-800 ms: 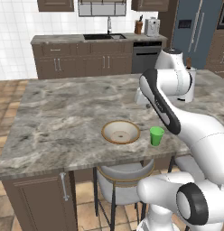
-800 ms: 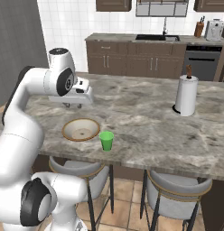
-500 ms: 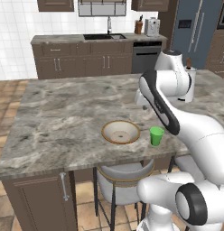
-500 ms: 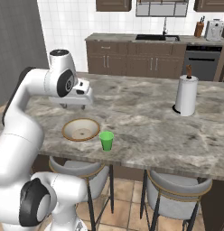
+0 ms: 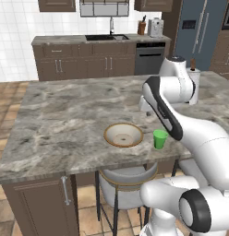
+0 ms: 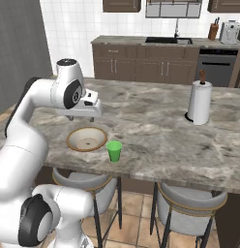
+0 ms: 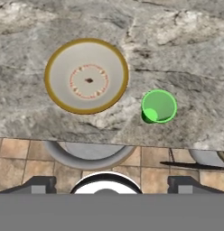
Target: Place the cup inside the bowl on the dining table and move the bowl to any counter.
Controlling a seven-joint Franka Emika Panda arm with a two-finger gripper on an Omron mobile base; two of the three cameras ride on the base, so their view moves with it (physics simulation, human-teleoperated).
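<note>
Cup: your cup [image 7: 159, 106] stood upright on the dining table [image 5: 65, 110], just right of the bowl in the hand view. Not touching it, a thin strip of marble showed between them. Nothing in it that you could see.

Bowl: the bowl [image 7: 86, 75] sat flat on the marble with its mouth up, and it was the thing to steer by. It looked way wider than the cup.

Gripper: your gripper [image 7: 107, 182] hung above the bowl and cup, looking straight down. Both sat clear of the finger tips [image 7: 39, 185], bowl up and left of centre, cup up and right. The tips sat wide apart at the bottom corners, nothing between them.

Gripper from the side: in the right base view the hand [image 6: 85, 107] was over the marble just beyond the bowl [image 6: 86, 139], well above it. The cup [image 6: 113, 151] was off to the bowl's side, nearer the table edge.

Edge: the bowl [image 5: 123, 134] and cup [image 5: 159, 138] were both close to the table's near edge. Just past that edge, below the bowl, you had a grey stool [image 7: 91, 155] and tiled floor.

Open room: beyond the bowl, the marble ran bare for a long way.

Other stuff: a white paper towel roll [image 6: 199, 102] stood well away from the bowl, across the top.

Counter: the counter [image 5: 95, 40] ran along the tiled wall, far behind the bowl.
</note>
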